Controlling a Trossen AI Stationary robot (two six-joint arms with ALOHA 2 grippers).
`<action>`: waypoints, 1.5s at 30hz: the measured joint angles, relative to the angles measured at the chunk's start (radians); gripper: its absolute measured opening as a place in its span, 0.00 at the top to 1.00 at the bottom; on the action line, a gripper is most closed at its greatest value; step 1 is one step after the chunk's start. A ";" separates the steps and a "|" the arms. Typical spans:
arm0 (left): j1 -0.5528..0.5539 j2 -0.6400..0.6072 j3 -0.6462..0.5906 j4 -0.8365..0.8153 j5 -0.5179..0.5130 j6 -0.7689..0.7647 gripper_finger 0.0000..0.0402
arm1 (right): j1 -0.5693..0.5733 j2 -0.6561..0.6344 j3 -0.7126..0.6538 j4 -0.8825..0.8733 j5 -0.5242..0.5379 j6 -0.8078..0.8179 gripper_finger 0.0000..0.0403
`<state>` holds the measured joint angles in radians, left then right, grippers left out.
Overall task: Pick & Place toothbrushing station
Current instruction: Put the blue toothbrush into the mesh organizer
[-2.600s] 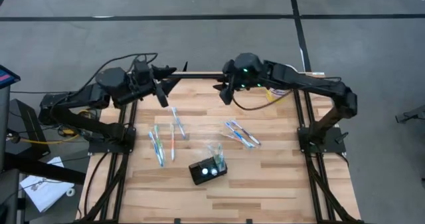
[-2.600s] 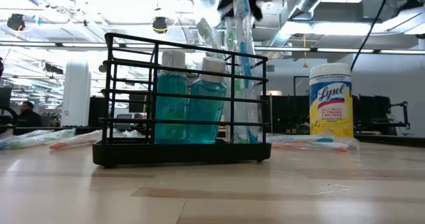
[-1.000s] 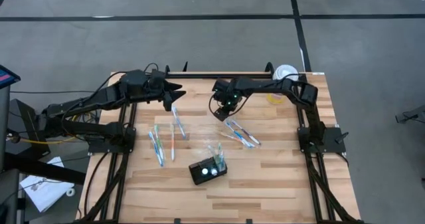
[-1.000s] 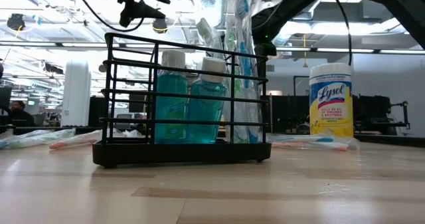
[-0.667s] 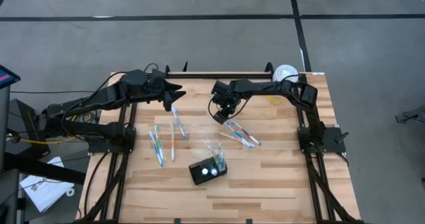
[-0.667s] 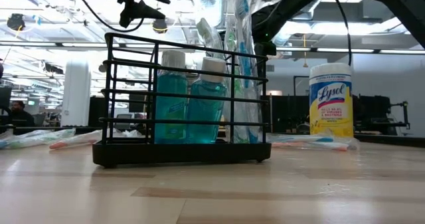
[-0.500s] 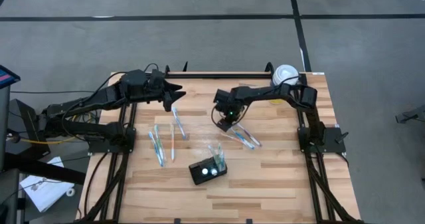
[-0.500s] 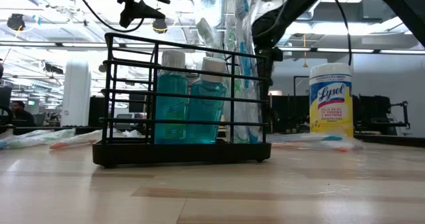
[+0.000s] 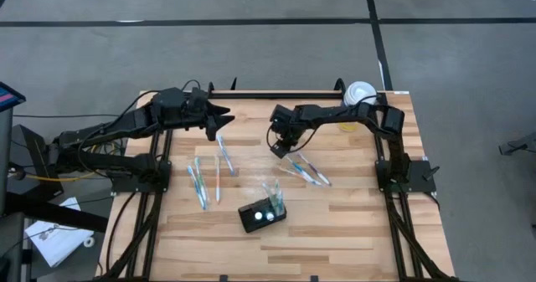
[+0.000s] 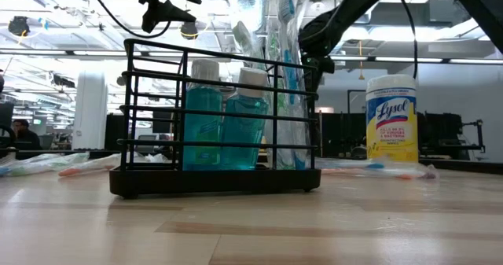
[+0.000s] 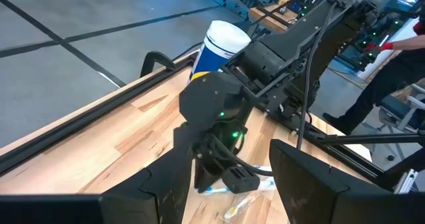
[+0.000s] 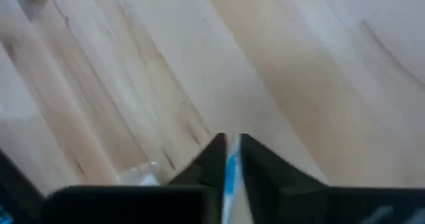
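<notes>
My right claw [image 9: 280, 149] pinches a packaged toothbrush [image 12: 230, 174] at the bench's [image 9: 352, 223] middle. The toothbrushing station [image 9: 261, 212] stands well apart, toward the near edge. My left claw [image 9: 224, 115], parted wide, hovers near the far-left corner.

Table [image 9: 352, 223]: pale wood planks with darker grain streaks. Toothbrushing station [image 10: 216, 115]: black wire frame, holding two teal-blue bottles [image 10: 224, 123] with white caps. Wipes canister [image 10: 391, 119]: white lid, yellow label, blue lettering. Both arms dark; right gripper [image 12: 229, 159] black, a blue-and-white strip between its fingers. Loose toothbrushes [image 9: 205, 177]: blue, white, some orange. Floor grey, black lines.
</notes>
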<state>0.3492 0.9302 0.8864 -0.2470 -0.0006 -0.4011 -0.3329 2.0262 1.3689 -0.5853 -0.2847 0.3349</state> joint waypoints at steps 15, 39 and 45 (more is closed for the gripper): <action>0.000 0.000 0.000 0.000 0.001 0.001 0.51 | -0.002 -0.034 0.020 0.243 -0.057 0.032 1.00; 0.003 0.021 0.002 -0.002 -0.011 -0.009 0.56 | 0.077 -0.484 0.175 0.257 0.001 0.051 1.00; -0.037 0.087 0.001 0.005 -0.016 -0.032 0.55 | 0.130 -0.560 0.175 0.249 0.001 0.082 1.00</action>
<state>0.3126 1.0173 0.8875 -0.2419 -0.0166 -0.4334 -0.2034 1.4660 1.5436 -0.3365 -0.2832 0.4166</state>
